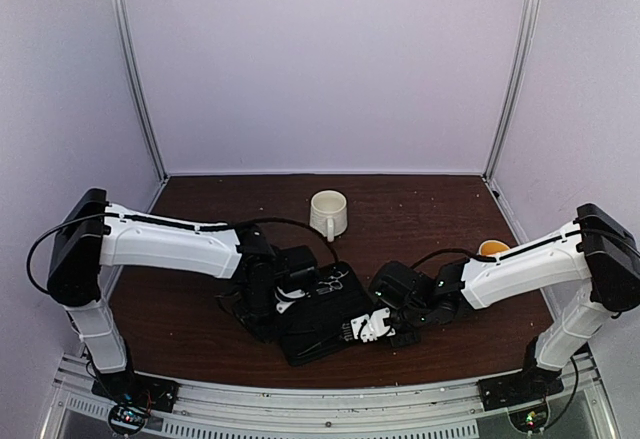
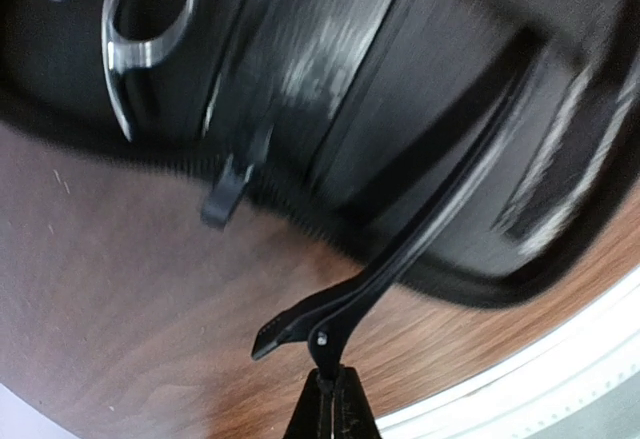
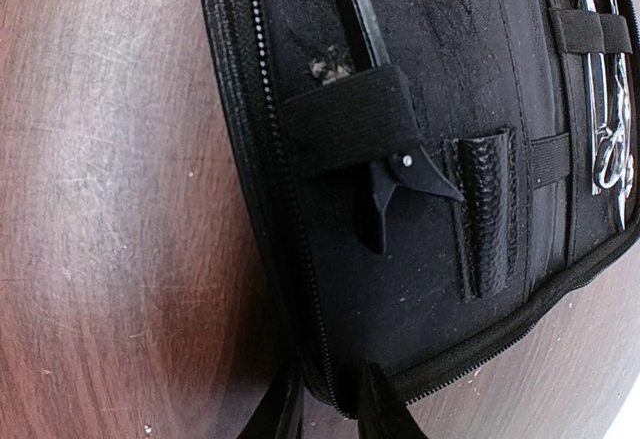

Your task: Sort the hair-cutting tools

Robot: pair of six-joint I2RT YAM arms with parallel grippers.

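Observation:
The flat black case [image 1: 330,331] lies open in the middle of the table. My left gripper [image 2: 335,377] is shut on the tail end of a thin black hair clip [image 2: 420,229], which slants up over the case's near rim. Silver scissors [image 2: 150,19] lie in the case; their rings show in the top view as well [image 1: 335,281]. My right gripper [image 3: 335,389] straddles the case's zipped edge [image 3: 300,289], its fingers closed on that rim. A second black hair clip [image 3: 405,171] sits tucked under an elastic band [image 3: 345,119]. More of the scissors [image 3: 605,139] lies under straps at the right.
A white mug [image 1: 328,214] stands behind the case at the back centre. A yellow-lined mug [image 1: 492,249] shows partly behind my right arm. White walls and metal posts close in the brown table [image 1: 200,359]; a metal rail runs along the near edge.

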